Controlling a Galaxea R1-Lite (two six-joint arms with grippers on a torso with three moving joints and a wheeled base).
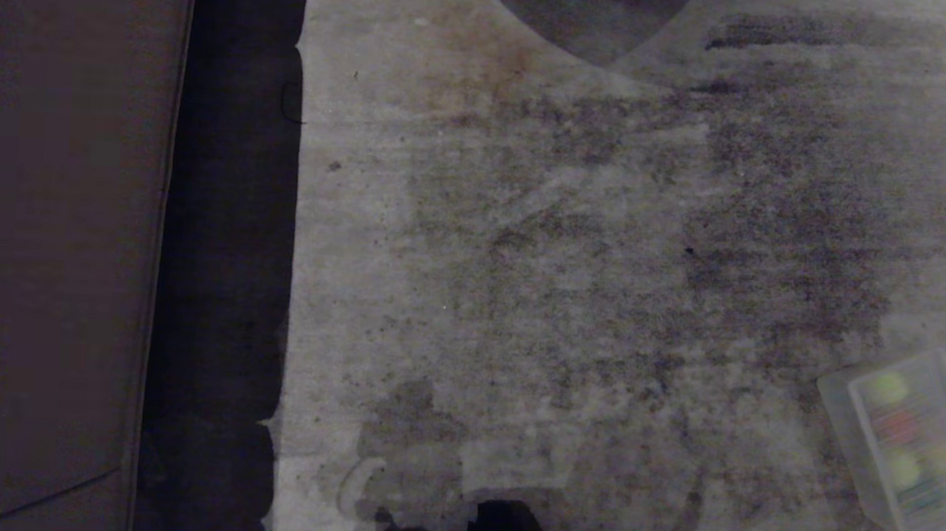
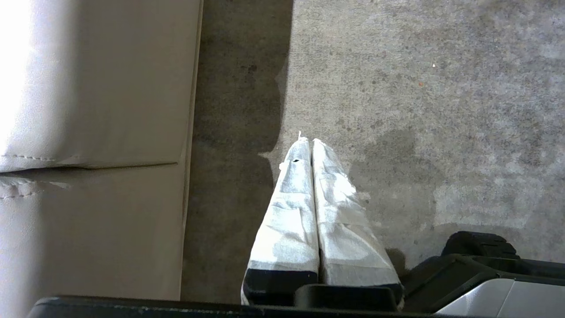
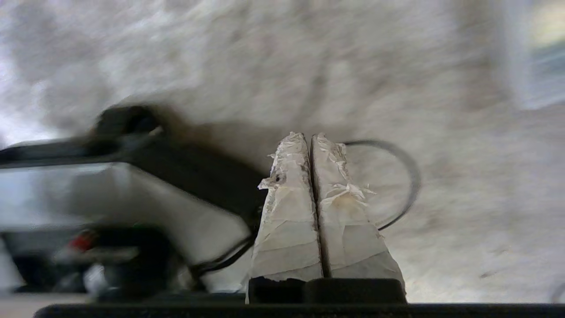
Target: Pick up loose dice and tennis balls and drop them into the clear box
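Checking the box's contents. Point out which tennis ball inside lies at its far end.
The far tennis ball, higher in the head view, at the clear box end away from the robot. A red item separates it from the near tennis ball.

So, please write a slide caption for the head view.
Clear box on stained floor, tennis balls inside, lid closed.

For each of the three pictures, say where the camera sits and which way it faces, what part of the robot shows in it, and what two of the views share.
Head view: on the head, facing down at the stained carpet; the clear box at lower right; no arm shows.
Left wrist view: behind the left hand, facing the carpet beside a pale couch; taped fingers pressed together, black robot base alongside.
Right wrist view: behind the right hand, blurred; fingers together, robot body beside.
Shared: head and left wrist views both show the couch and carpet.
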